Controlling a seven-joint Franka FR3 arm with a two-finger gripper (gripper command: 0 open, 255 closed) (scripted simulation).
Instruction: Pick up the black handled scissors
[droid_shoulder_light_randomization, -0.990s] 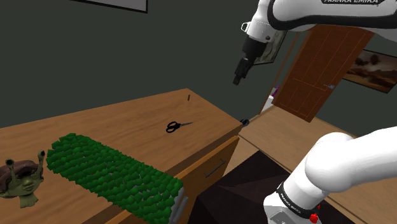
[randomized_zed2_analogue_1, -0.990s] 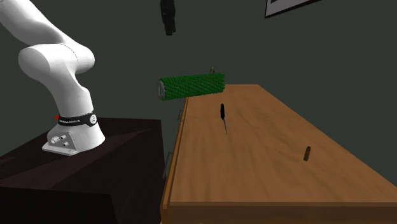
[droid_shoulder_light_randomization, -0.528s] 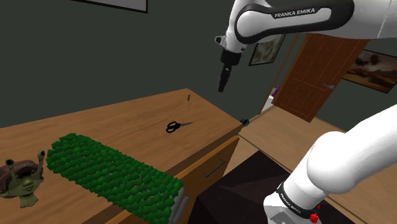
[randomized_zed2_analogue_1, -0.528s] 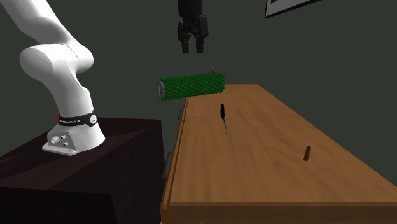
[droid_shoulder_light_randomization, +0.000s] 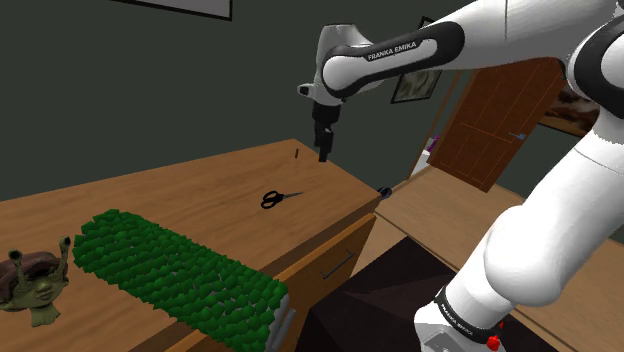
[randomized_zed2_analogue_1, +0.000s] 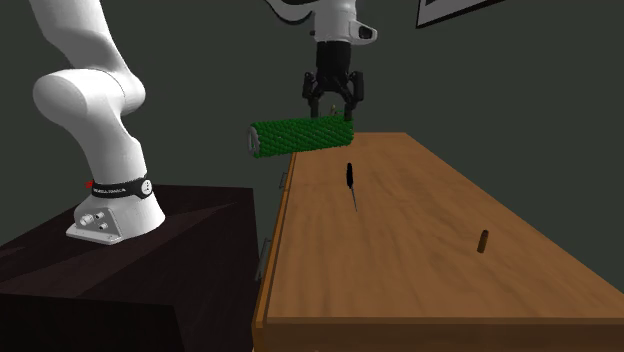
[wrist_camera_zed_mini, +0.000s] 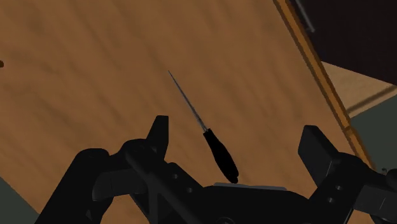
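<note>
Scissors (droid_shoulder_light_randomization: 278, 198): stood on edge on the table (droid_shoulder_light_randomization: 150, 195), just left of centre in the shoulder view, near the table's right edge, black handles to the left, blades to the right. Showed in the second exterior view as a thin dark sliver at mid-frame, nearer than the green roller (randomized_zed2_analogue_1: 300, 133).

Gripper (droid_shoulder_light_randomization: 323, 155): hung over the table at upper centre of the shoulder view, up and right of the scissors, apart from them. Stood at top centre of the second exterior view, fingers (randomized_zed2_analogue_1: 316, 108) spread wide, grasping nothing. In the wrist view, framed the scissors (wrist_camera_zed_mini: 213, 146) between both fingers, untouched.

Snail figure (droid_shoulder_light_randomization: 35, 285): stood at lower left, beside the roller.
</note>
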